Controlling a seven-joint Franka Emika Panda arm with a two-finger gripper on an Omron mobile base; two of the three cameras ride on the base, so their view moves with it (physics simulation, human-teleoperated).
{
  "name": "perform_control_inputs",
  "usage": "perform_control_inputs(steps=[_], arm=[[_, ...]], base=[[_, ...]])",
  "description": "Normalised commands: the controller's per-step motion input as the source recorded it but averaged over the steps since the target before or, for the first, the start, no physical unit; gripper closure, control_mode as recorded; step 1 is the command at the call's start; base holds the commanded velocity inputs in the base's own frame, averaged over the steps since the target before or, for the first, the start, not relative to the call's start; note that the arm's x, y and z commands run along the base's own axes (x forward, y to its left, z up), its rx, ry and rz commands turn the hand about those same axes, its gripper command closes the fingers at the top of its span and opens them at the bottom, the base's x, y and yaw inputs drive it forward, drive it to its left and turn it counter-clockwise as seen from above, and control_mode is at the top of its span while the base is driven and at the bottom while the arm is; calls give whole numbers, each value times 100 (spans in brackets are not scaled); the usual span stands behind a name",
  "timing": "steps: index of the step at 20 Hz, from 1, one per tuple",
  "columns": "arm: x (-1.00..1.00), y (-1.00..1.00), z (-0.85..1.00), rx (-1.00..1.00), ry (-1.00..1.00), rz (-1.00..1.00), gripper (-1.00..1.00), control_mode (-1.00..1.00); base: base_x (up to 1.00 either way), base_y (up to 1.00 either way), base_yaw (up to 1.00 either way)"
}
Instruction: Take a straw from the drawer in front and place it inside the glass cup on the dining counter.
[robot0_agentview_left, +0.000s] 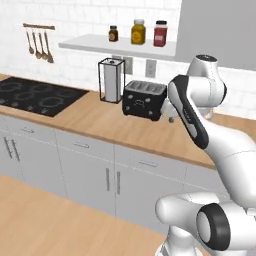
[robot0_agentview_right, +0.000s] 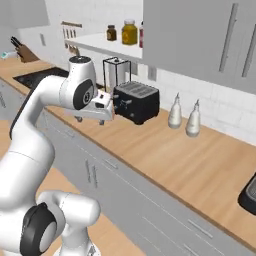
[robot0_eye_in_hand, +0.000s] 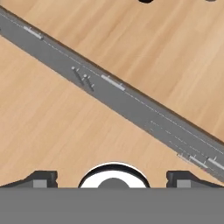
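Drawer first: a wide shallow light grey drawer (robot0_agentview_left: 146, 163) with a slim metal bar handle sits shut in the row just under the light-wood top of the wall counter (robot0_agentview_left: 95, 122). It lies above a pair of grey cabinet doors (robot0_agentview_left: 112, 182) with upright handles. With the drawer shut, we cannot tell what lies inside it. In the hand view its handle shows as a short bright bar (robot0_eye_in_hand: 113, 82) on the grey band of cabinet fronts, which runs slantwise between the wooden floor and the wooden countertop.

Our two-finger gripper (robot0_eye_in_hand: 113, 180) points straight down over that front edge. Its dark fingertips (robot0_eye_in_hand: 42, 179) stand spread wide apart with nothing between them. In the right base view the gripper (robot0_agentview_right: 91, 120) hangs at the end of the white arm, above the counter's front edge and just in front of a black four-slot toaster (robot0_agentview_right: 136, 101), without touching it.

Left of the toaster (robot0_agentview_left: 144, 99) stands a wire holder with a white paper towel roll (robot0_agentview_left: 111, 80). Further left, a black cooktop (robot0_agentview_left: 32, 95) is set into the counter. Above them a white shelf (robot0_agentview_left: 100, 46) carries three jars, brown, yellow and red. A rail of wooden utensils (robot0_agentview_left: 39, 42) hangs on the tiled wall. To the toaster's right, two white bottles (robot0_agentview_right: 175, 112) stand near each other against the wall.
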Motion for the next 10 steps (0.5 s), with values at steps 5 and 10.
perform_control_inputs(steps=[5, 10], arm=[[0, 0, 0, 0, 0, 0, -100, 100], [0, 0, 0, 0, 0, 0, -100, 100]], base=[[0, -81, 64], [0, -99, 52]])
